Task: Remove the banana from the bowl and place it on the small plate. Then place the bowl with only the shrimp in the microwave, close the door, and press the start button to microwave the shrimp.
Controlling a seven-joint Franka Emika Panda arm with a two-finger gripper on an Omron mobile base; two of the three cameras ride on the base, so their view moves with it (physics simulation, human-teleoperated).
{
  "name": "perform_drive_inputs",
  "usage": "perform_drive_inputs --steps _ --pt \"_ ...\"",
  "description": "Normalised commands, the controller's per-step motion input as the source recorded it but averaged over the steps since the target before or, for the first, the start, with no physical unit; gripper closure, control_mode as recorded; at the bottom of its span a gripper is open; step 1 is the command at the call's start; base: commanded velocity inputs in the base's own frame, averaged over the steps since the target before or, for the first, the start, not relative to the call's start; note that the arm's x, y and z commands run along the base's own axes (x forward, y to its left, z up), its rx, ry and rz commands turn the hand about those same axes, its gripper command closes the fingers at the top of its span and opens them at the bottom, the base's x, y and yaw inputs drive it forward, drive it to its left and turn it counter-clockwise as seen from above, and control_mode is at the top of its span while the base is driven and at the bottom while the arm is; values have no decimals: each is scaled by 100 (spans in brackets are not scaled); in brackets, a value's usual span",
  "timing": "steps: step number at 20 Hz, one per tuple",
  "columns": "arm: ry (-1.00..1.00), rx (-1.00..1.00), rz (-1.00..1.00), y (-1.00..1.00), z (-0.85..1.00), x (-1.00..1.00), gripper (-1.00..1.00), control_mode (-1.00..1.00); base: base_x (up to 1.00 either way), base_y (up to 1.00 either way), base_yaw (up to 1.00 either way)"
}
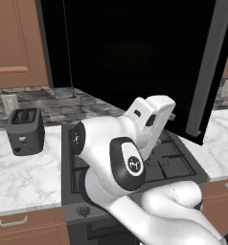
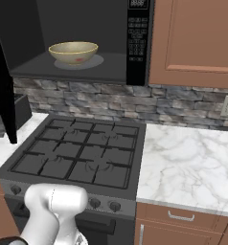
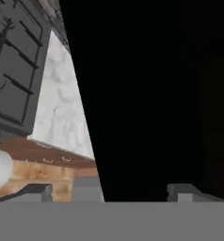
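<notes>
One gripper (image 3: 109, 193) sits nearest, fingertips spread, facing the door (image 1: 135, 57), which hangs open with its grey handle (image 1: 209, 72) running vertically; farther in, the bowl (image 2: 73, 51) rests on the turntable, a red speck, probably the shrimp (image 2: 79, 60), inside

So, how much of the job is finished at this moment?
Done: the bowl sits inside the microwave, with a small orange spot in it, probably the shrimp; no banana shows in it. In hand: the door stands open, and the hand view looks close along its black face. Left: close the door and press start on the keypad.
</notes>
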Motion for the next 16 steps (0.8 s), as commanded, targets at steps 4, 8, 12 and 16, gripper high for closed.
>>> perform_drive_inputs --steps 4,8,12,16 --pt "0 15 0 -92 27 1 -100 -100 0 0 0" --pt "0 13 4 -66 40 10 -100 -100 0 0 0" --pt "0 10 7 -43 47 19 -100 -100 0 0 0" --pt "0 11 12 -23 33 44 -100 -100 0 0 0"
